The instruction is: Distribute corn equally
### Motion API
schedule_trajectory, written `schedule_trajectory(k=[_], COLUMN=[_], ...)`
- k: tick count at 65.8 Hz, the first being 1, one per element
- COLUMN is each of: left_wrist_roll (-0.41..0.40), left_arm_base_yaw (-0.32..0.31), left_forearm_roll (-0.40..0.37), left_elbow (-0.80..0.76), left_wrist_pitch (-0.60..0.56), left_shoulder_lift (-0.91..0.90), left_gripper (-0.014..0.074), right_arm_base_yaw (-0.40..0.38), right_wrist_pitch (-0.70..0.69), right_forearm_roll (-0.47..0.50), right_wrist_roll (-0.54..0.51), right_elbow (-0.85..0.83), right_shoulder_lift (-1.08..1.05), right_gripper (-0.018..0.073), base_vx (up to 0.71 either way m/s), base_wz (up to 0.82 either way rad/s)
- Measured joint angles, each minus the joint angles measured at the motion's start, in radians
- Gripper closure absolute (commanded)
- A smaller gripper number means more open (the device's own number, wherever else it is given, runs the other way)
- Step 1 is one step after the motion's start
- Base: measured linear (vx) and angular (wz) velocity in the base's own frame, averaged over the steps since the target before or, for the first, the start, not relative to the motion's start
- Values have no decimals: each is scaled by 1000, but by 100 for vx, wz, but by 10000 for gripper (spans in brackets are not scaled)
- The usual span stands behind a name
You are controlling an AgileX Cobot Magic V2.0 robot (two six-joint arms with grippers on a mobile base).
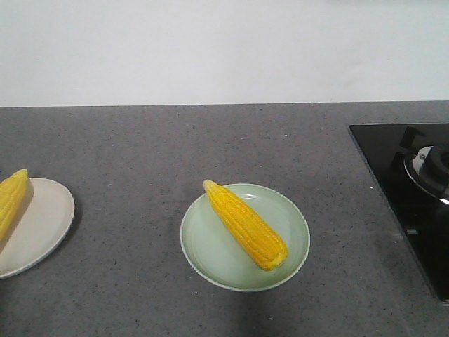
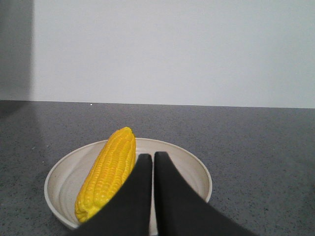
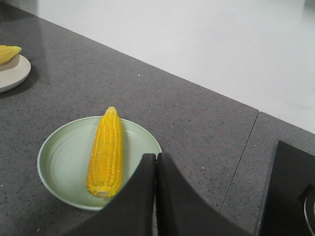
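One yellow corn cob (image 1: 247, 225) lies diagonally on a pale green plate (image 1: 210, 256) in the middle of the counter. A second cob (image 1: 12, 199) rests on a cream plate (image 1: 43, 225) at the left edge. In the left wrist view that cob (image 2: 108, 172) fills the left half of the cream plate (image 2: 189, 164), and my left gripper (image 2: 148, 156) hovers over the plate beside it, shut and empty. In the right wrist view my right gripper (image 3: 156, 156) is shut and empty, just right of the green plate (image 3: 59, 157) and its cob (image 3: 106, 151).
A black glass cooktop (image 1: 407, 189) with a burner ring (image 1: 429, 168) occupies the counter's right side. A white wall (image 1: 224, 49) backs the dark grey speckled counter (image 1: 175, 140). A seam (image 3: 239, 162) runs across the counter left of the cooktop.
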Motion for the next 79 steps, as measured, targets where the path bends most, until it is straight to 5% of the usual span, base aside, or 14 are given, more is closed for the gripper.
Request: schedule_trajectory(k=[24, 48, 62, 79], left_wrist_roll=[0, 0, -3, -3], left_arm_base_yaw=[0, 0, 0, 0], left_forearm_roll=[0, 0, 0, 0], left_elbow=[0, 0, 0, 0], left_wrist_pitch=[1, 1, 1, 1], left_shoulder_lift=[0, 0, 0, 0], left_gripper=[603, 603, 603, 603], right_arm_base_yaw=[-15, -252, -360, -399], right_wrist_pitch=[-26, -394, -487, -520], right_forearm_roll=[0, 0, -3, -143], right_wrist_roll=[3, 222, 415, 455], right_elbow=[38, 425, 639, 678], right_shoulder_lift=[-9, -179, -319, -446], right_gripper=[565, 565, 565, 565], base_vx=[0, 0, 0, 0], base_wz=[0, 0, 0, 0])
